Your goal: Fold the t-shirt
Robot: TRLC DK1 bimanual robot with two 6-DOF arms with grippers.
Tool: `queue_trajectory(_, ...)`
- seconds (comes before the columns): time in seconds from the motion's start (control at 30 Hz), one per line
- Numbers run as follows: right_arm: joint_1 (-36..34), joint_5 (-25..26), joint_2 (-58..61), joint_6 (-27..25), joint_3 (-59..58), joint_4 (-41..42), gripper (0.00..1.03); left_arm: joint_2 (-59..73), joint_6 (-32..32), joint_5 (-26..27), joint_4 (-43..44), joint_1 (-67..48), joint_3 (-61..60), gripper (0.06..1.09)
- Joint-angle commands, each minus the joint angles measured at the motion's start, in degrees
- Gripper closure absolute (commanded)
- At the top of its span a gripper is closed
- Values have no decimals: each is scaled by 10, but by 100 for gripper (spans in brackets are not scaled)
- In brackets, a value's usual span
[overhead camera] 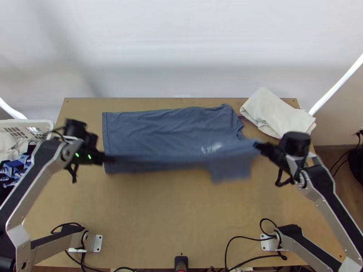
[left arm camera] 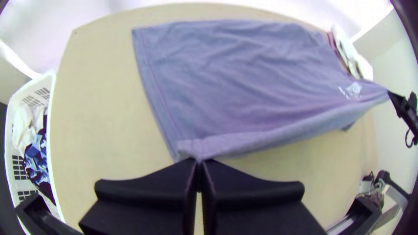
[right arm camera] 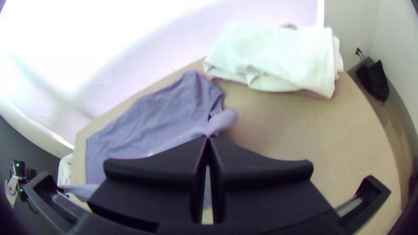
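Observation:
The blue-grey t-shirt (overhead camera: 168, 131) lies across the back of the table, its hem towards the left and its neckline towards the right. Its near edge is lifted and stretched between both grippers, and a sleeve hangs down by the right end. My left gripper (overhead camera: 109, 159) is shut on the hem's near corner; in the left wrist view the left gripper (left arm camera: 199, 162) pinches the t-shirt (left arm camera: 235, 78). At the shoulder side my right gripper (overhead camera: 259, 146) is shut on the cloth, and in the right wrist view the right gripper (right arm camera: 208, 138) holds the t-shirt (right arm camera: 156, 113).
Folded white cloth (overhead camera: 276, 113) lies at the table's back right corner, beside the t-shirt's neckline, with some dark red fabric under it. A white basket (overhead camera: 43, 124) of clothes stands off the table's left edge. Bare tabletop (overhead camera: 181, 213) stretches in front of the t-shirt.

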Motion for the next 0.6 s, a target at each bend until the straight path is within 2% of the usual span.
queue_trajectory(0.0, 3, 22, 1, -23, 65, 32, 100, 19, -25, -3, 13, 23, 70, 105)
queue_trajectory(0.2, 3, 44, 69, -73, 190, 111, 100, 66, -36, -24, 36, 43, 237, 105)
queue_trajectory(0.33, 2, 55, 135, -133, 288, 202, 100, 98, -81, -25, 62, 68, 353, 105)
queue_trajectory(0.57, 3, 57, 250, -238, 494, 294, 100, 72, -114, -49, 281, 107, 418, 105)
